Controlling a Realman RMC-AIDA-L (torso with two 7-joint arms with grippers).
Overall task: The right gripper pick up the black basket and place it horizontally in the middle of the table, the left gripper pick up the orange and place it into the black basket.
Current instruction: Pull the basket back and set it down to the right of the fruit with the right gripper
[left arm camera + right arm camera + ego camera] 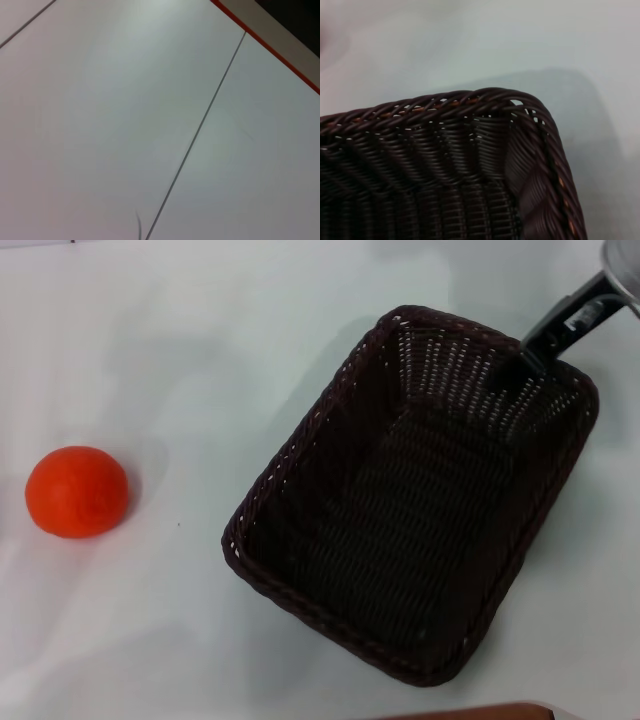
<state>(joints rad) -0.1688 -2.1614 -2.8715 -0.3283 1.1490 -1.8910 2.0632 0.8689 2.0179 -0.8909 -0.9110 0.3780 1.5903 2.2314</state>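
The black basket lies on the table right of the middle, its long side running diagonally. My right gripper comes in from the far right and is closing on the braided rim at the basket's far right end. The right wrist view shows one rounded corner of the basket close up, with no fingers in it. The orange sits on the table at the far left, well apart from the basket. My left gripper is out of view, and its wrist view shows pale panels away from the table.
A thin seam crosses the pale panels in the left wrist view, and a red-edged border runs along one corner. A brownish edge shows at the bottom of the head view.
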